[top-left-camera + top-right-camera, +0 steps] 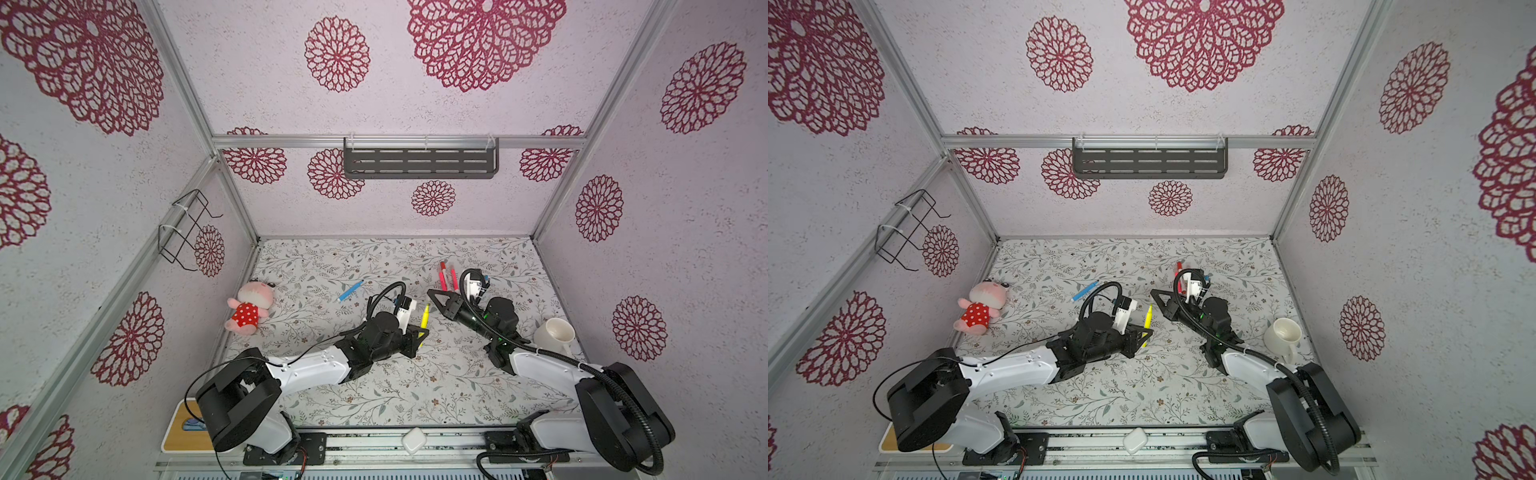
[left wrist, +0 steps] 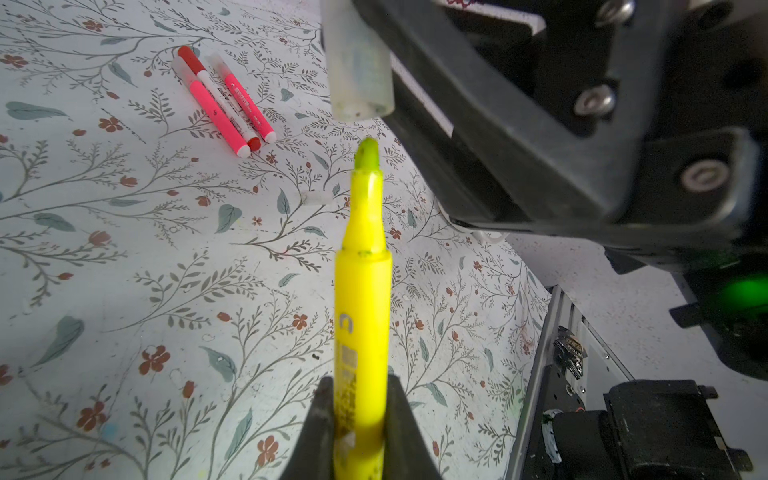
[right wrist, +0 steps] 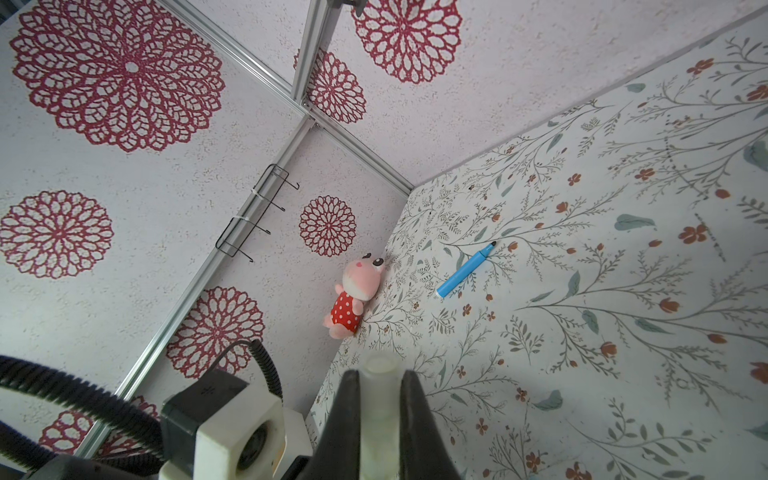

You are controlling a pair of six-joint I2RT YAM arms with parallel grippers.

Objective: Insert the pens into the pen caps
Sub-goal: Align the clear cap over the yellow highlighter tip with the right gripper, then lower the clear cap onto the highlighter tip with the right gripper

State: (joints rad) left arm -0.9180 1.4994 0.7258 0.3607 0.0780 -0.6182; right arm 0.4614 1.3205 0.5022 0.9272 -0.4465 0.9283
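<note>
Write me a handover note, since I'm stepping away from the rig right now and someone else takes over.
Left claw: shut on the yellow pen, tip bare.
Right claw: shut on a clear cap, just short of that tip; not joined.
On the mat: three pink and red pens side by side, seemingly capped; blue pen uncapped, lying alone.
To do: seat the yellow pen, then cap the blue one.
</note>
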